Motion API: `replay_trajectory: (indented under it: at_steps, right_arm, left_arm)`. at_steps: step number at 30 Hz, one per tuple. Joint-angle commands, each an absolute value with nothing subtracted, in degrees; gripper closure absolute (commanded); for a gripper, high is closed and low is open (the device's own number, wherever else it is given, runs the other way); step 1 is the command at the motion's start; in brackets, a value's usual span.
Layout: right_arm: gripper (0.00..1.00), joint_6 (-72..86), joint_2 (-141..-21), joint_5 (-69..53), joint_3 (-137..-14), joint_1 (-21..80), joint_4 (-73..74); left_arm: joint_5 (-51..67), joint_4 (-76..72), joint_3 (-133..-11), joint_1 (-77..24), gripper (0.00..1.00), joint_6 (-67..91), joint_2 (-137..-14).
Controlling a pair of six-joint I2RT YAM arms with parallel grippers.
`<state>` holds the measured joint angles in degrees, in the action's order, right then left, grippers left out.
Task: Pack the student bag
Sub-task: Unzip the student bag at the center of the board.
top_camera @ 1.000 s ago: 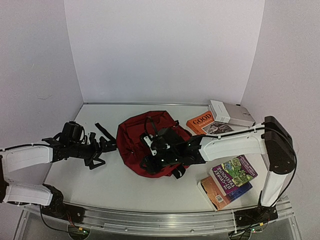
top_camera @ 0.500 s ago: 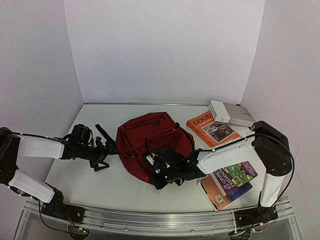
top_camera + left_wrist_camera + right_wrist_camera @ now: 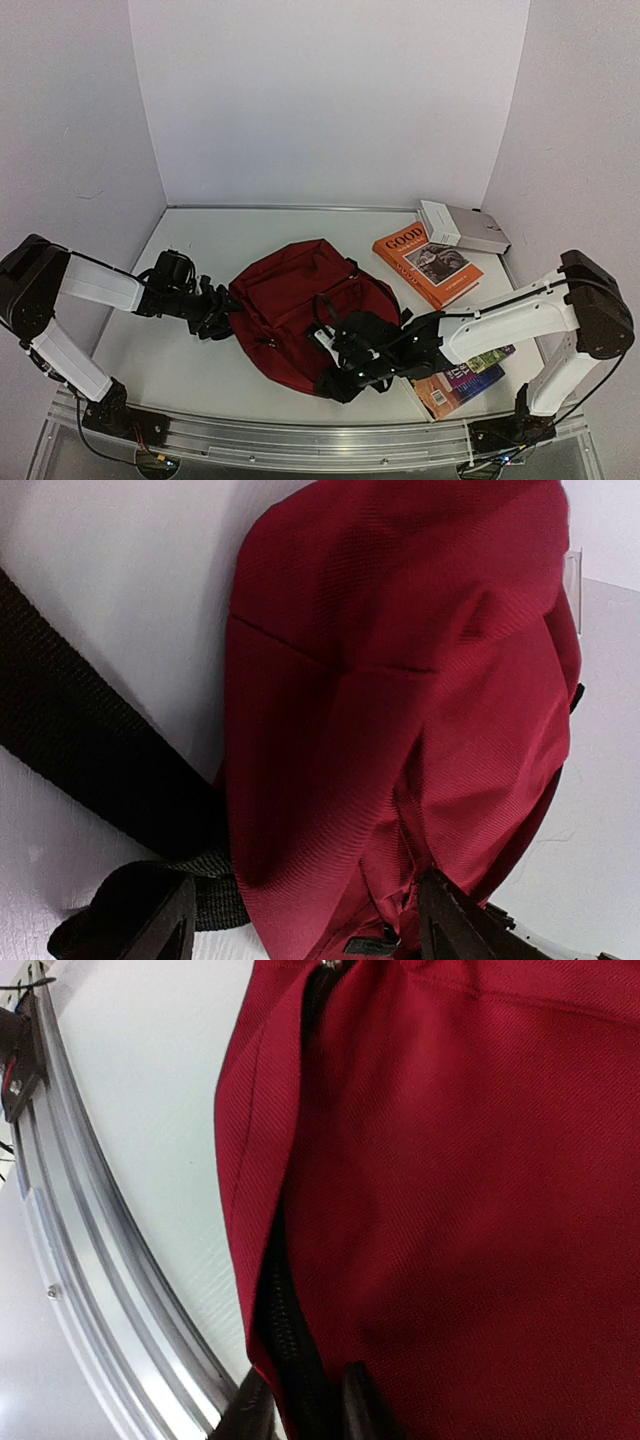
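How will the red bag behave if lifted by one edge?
Probably floppy: the bag lies slumped and creased, so it would likely sag. It seems light for its size, looking flat and unfilled. Pushed, the fabric may bunch rather than slide, and the strap may drag.

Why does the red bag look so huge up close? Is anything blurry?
Top external: sharp, evenly lit; the lens curves the front rail. Left wrist: camera sits close, so the student bag fills the frame; end effector fingers dark, soft. Right wrist: weave crisp, rail glinting.
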<state>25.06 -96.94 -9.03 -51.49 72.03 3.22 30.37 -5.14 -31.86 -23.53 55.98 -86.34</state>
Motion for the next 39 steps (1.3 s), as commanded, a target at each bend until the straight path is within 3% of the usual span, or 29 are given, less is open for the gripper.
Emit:
replay_trajectory:
  at_steps: [1, 3, 7, 15, 28, 39]
  right_arm:
    - [0.60, 24.54, -93.49, -7.98, -57.99, 72.16, 5.57]
    - [0.54, 22.34, -94.93, -7.36, -61.99, 72.16, 7.11]
    - [0.53, 17.53, -100.60, -4.39, -69.72, 72.16, 10.04]
    - [0.58, 8.64, -113.63, -0.14, -85.85, 72.16, 13.58]
    - [0.59, 3.68, -125.84, 7.27, -98.88, 71.76, 18.22]
    - [0.62, 4.12, -125.01, 9.61, -98.00, 70.32, 18.69]
  left_arm:
    - [32.82, -10.11, -33.80, -23.93, 0.30, 56.63, -89.38]
    - [32.78, -9.97, -34.06, -24.12, 0.36, 56.54, -90.10]
    - [32.22, -10.06, -33.76, -24.33, 0.50, 56.60, -90.41]
    - [32.46, -8.07, -34.31, -24.35, 1.00, 53.93, -88.86]
    - [31.69, -2.47, -32.53, -24.79, 1.00, 49.04, -76.97]
    - [31.63, -2.12, -32.41, -24.87, 1.00, 49.04, -77.70]
